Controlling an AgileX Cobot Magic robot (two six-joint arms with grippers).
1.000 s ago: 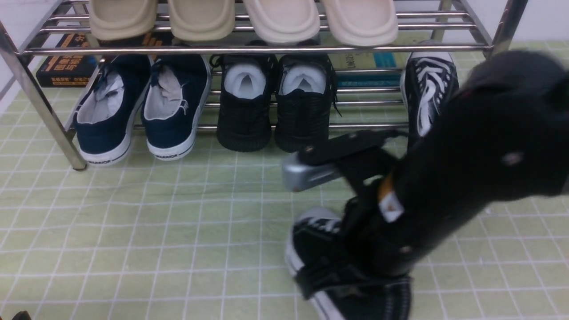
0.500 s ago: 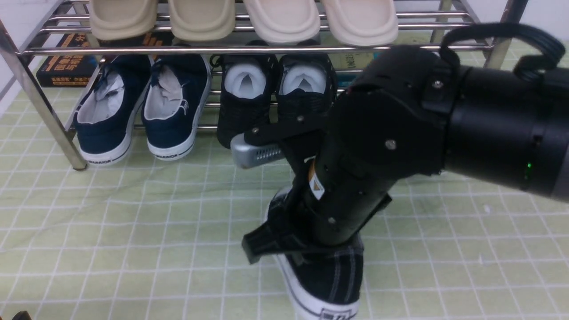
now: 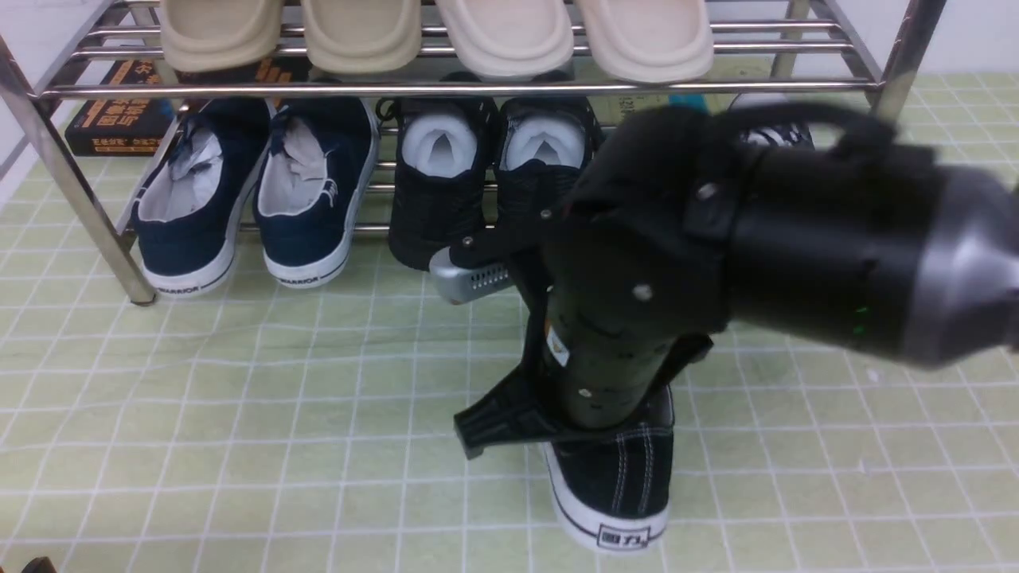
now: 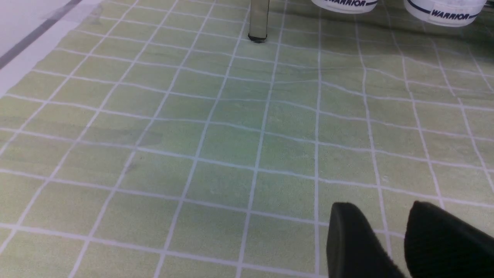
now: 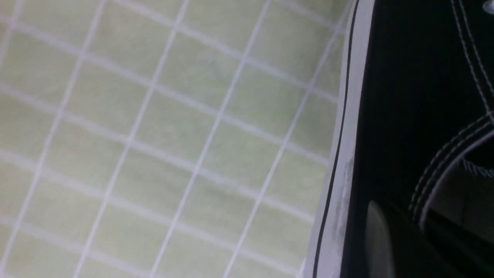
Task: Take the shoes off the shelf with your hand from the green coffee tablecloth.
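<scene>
Sneaker (image 3: 617, 477) beneath right gripper (image 5: 389, 235)

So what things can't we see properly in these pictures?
- Toe of the black shoe: front view, behind the robot's right arm.
- Most of the laced shoe on the rack: front view, behind that arm too.
- Tops of the pale clogs: front view, cut off by the edge.
- Right gripper's fingertips: right wrist view, blurred.

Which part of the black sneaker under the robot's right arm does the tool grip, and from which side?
Probably the rim beside the sneaker's ankle opening, from above: it hangs sole down from the right gripper, and in the right wrist view that edge looks thin, with the hollow shoe open beside it.
</scene>
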